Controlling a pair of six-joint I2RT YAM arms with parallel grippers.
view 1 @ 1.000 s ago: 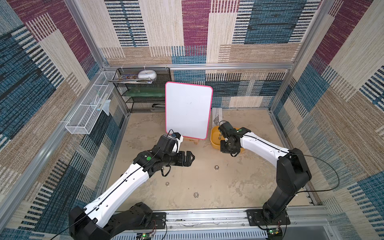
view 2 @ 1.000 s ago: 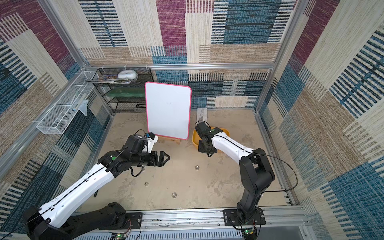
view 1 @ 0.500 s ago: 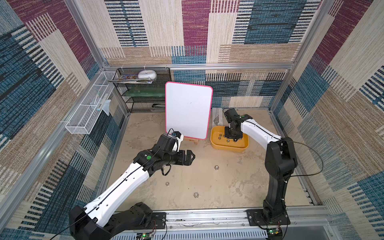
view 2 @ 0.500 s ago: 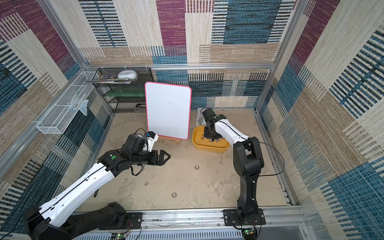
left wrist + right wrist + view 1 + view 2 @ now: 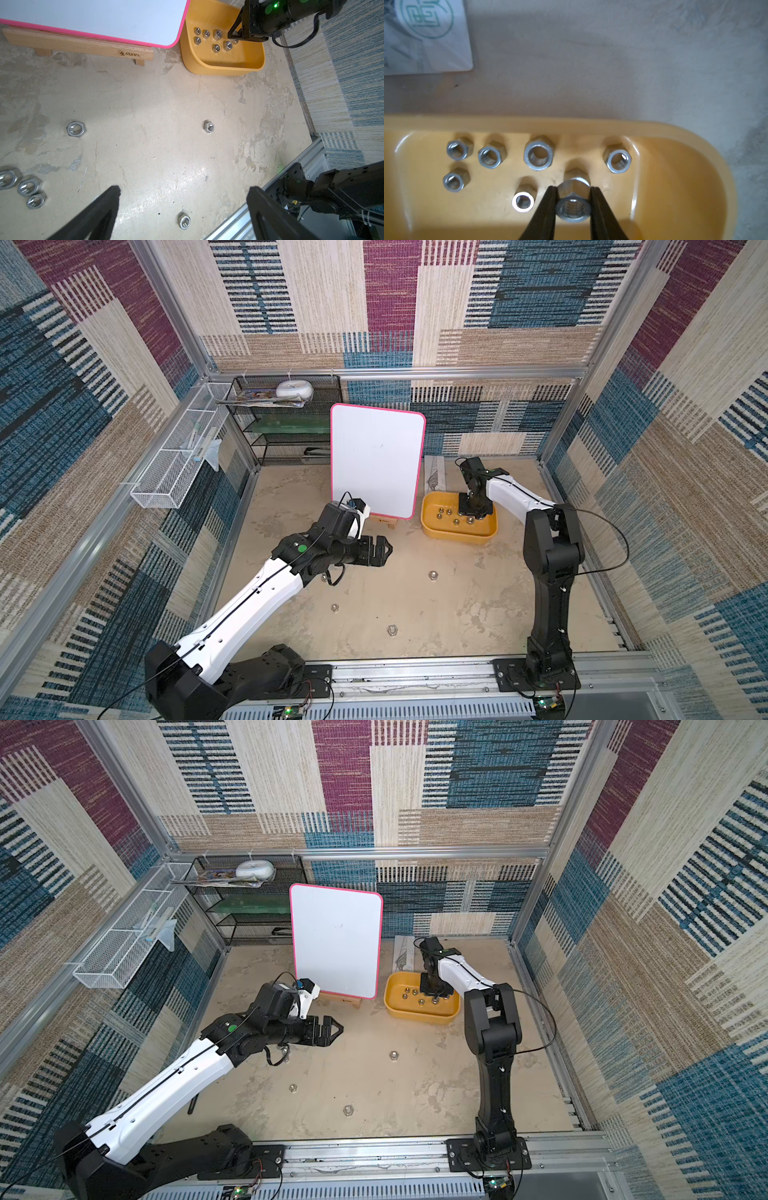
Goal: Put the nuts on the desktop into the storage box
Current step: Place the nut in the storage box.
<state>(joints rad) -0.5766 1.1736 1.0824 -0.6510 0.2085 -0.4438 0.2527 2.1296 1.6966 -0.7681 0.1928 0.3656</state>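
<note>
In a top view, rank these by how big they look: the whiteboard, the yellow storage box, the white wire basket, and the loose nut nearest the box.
Largest to smallest:
1. whiteboard
2. white wire basket, but it hangs up the wall, nearer the camera, so this rank is unsure
3. storage box
4. nut

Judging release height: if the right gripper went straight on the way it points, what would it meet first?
Probably the floor of the mustard-yellow plastic storage box, its gripped silver hexagonal nut touching first; gap unclear.
</note>
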